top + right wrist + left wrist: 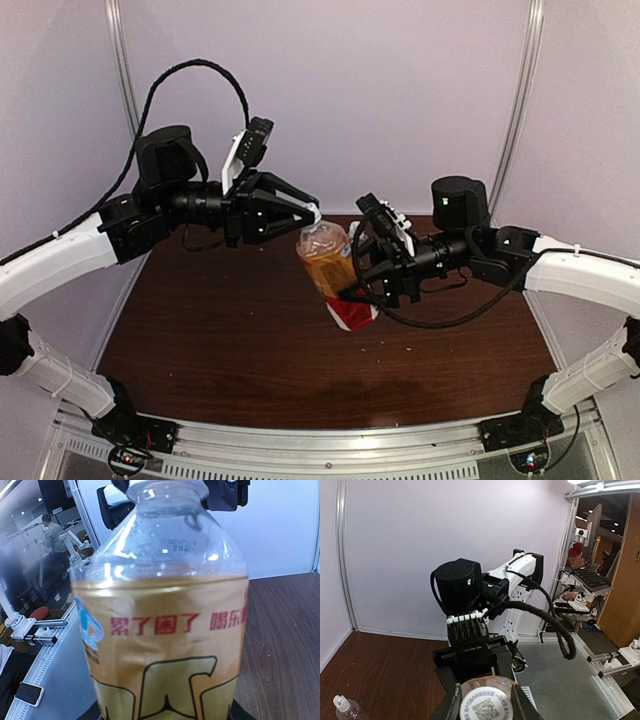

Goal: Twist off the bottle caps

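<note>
We're on bottle one of two, no cap off yet as far as we can see

Amber bottle (328, 262) is in the air over the middle of the counter (220, 340), tilted, neck pointing far-left. Right tool (358, 290) is clamped round its lower body, near the red end of the label. The right wrist view is all bottle: liquid line, gold label, red print. The neck top is lost past the view's top edge

Left tool (308, 213) sits at the neck from the left side, closed on the QR-marked cap (486, 707). The left wrist view shows a finger on either side of it, touching. The thread is hidden, so we can't tell if it has turned at all. Our read: grip made, twist not yet done

Clear bottle (347, 711) is in the bottom-left corner of the left wrist view, on the counter, with its white cap (338, 700) on. Only the top shows, so we can't say upright or lying. The top view shows its top, partly hidden behind the right tool

Left to do: twist this cap off, then repeat the whole cycle on the clear one. Risk as we judge it: the bottle is held low and looks like thin plastic, so it may slip or flex in the right tool under torque
</note>
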